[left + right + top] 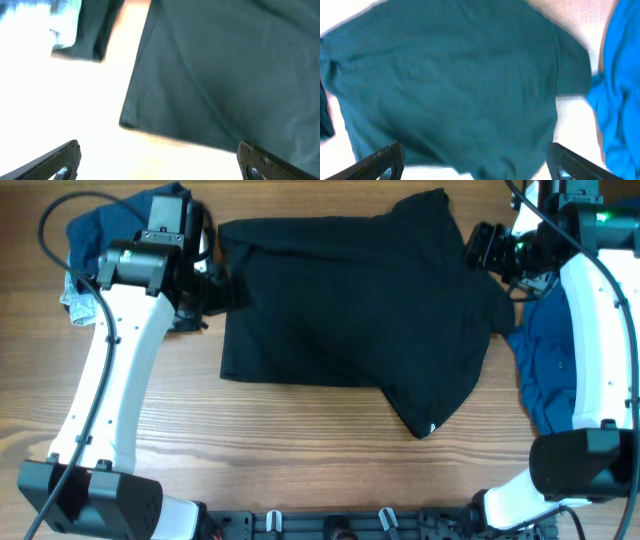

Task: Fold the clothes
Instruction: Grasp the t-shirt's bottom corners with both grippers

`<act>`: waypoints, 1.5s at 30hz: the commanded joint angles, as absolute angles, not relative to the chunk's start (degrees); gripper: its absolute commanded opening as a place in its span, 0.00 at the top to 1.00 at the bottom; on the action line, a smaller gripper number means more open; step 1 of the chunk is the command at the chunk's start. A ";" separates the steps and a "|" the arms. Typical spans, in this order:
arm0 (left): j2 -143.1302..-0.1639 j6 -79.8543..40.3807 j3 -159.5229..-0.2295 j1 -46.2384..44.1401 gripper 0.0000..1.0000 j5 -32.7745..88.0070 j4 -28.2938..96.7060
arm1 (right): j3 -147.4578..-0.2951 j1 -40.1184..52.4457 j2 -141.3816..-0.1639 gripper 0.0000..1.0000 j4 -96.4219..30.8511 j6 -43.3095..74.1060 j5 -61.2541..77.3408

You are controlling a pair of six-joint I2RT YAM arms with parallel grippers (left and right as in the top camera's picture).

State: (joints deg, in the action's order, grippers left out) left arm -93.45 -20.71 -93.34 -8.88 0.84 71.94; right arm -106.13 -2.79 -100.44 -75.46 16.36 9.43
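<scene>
A robotics test bench, most likely in a lab or workshop rather than a home, though no walls or room beyond the desk can be seen. A wood-grain desk (pixel 300 440) fills the overhead view. Two white robot arms with black joints stand on black bases at its near edge, the left arm (pixel 110 370) and the right arm (pixel 600 350). A black rail (pixel 330 525) with clips runs between the bases. A loose black cable (pixel 47 218) loops beside the left arm, and a small green light (pixel 601 218) glows on equipment at the far right corner. Clothes lie on the desk: a black T-shirt (pixel 350 300) spread out in the middle, a blue garment (pixel 545 370) at the right and a heap of clothes (pixel 100 230) at the left.
</scene>
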 commanded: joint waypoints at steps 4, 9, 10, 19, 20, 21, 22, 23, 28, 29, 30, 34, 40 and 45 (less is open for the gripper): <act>-91.29 -32.16 -87.39 -10.24 0.00 1.10 75.53 | -98.70 2.55 -92.12 0.09 -80.18 18.04 9.87; -88.42 -35.46 -72.20 -10.24 0.02 0.64 66.87 | -82.61 8.54 -86.89 0.10 -78.24 19.55 5.93; -88.12 -35.44 -69.41 -10.22 0.03 0.60 64.77 | -79.05 9.21 -86.19 0.11 -77.19 19.59 5.98; -88.07 -34.96 -56.58 -10.22 0.09 0.16 48.31 | -60.93 10.35 -85.27 0.13 -68.79 19.55 7.88; -88.07 -34.96 -55.42 -10.22 0.11 0.19 46.98 | -60.05 10.35 -85.27 0.14 -68.12 19.53 8.36; -88.09 -34.72 -54.15 -10.22 0.12 0.12 45.60 | -59.09 10.35 -85.27 0.14 -67.46 19.53 8.99; -88.09 -34.70 -52.77 -10.22 0.12 -0.05 43.79 | -58.41 10.35 -85.27 0.14 -67.02 19.53 9.08; -88.09 -34.09 -51.77 -10.22 0.13 -0.03 42.04 | -57.80 10.35 -85.27 0.14 -66.67 19.53 9.06; -88.20 -31.75 -48.58 -10.24 0.17 -0.03 35.38 | -55.11 11.92 -85.27 0.16 -63.13 19.70 10.17; -88.20 -31.75 -48.14 -10.24 0.18 -0.01 34.70 | -54.59 12.34 -85.27 0.16 -62.43 19.90 10.17; -88.29 -31.75 -47.37 -10.24 0.20 -0.01 33.61 | -53.80 12.91 -85.27 0.16 -61.45 20.29 10.15; -89.19 -31.75 -45.34 -10.24 0.27 -0.78 30.35 | -52.51 13.65 -85.27 0.16 -59.64 21.08 10.13; -92.88 -31.75 -43.66 -10.22 0.33 -1.32 24.97 | -52.36 13.65 -85.27 0.18 -59.66 20.97 10.13; -95.66 -31.77 -43.66 -10.22 0.68 -2.61 23.62 | -51.20 13.65 -85.27 0.23 -60.31 21.02 10.15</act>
